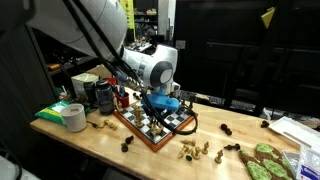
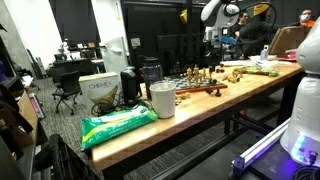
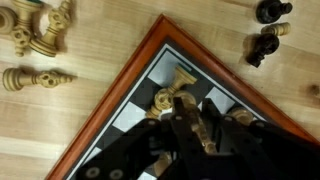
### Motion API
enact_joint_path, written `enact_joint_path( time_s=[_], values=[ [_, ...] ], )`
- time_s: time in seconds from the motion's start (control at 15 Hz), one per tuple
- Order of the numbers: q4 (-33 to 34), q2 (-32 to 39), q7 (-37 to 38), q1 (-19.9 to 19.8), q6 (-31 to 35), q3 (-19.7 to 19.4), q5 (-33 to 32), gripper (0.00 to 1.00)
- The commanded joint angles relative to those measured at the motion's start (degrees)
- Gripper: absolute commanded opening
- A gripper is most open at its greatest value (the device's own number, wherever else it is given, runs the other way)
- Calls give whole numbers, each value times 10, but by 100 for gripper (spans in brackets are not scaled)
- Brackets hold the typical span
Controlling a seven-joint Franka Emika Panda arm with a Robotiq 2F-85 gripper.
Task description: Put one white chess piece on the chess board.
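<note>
The chess board (image 3: 140,85) has black and white squares and a reddish-brown frame; its corner fills the wrist view. It also shows in both exterior views (image 1: 148,132) (image 2: 200,90). My gripper (image 3: 193,115) hangs low over the board's corner squares and is shut on a white chess piece (image 3: 166,99), which lies tilted between the fingers with its base sticking out. In an exterior view the gripper (image 1: 160,104) is right over the board. Another pale piece (image 3: 186,79) lies on its side on the board just beyond the fingers.
Several loose white pieces (image 3: 35,40) lie on the wooden table off the board's frame, and they also show in an exterior view (image 1: 195,150). Black pieces (image 3: 266,40) lie off the other side. A white cup (image 1: 73,117), a green bag (image 2: 115,125) and dark containers (image 1: 103,95) stand near the board.
</note>
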Motion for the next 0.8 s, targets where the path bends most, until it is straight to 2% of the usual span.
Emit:
enact_joint_path(
  time_s=[0.0,0.73],
  values=[
    [-9,-15,-8,7,-8,3,8,6],
    [-5,-4,-13,10,-9,1,14,6]
  ],
)
